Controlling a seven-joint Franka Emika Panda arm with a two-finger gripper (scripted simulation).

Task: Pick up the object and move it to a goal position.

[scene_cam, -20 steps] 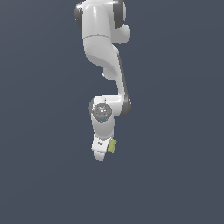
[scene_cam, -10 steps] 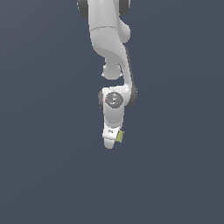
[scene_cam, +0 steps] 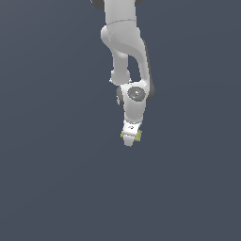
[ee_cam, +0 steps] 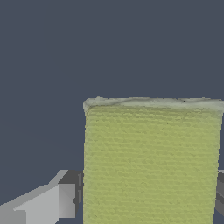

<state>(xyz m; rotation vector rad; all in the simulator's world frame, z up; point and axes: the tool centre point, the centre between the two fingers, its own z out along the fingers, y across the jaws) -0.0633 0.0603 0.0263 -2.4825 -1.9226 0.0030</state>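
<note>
Shifted toward the exterior view's right since a second ago, we note the yellow-green block (scene_cam: 131, 135) riding crosswise in the white gripper (scene_cam: 129, 140), clear of the grey ground. Fingers (ee_cam: 52, 203) close against its sides, textured face showing. We see the arm (scene_cam: 124, 42) hanging from above.

Distant exterior view; close-up wrist view
</note>
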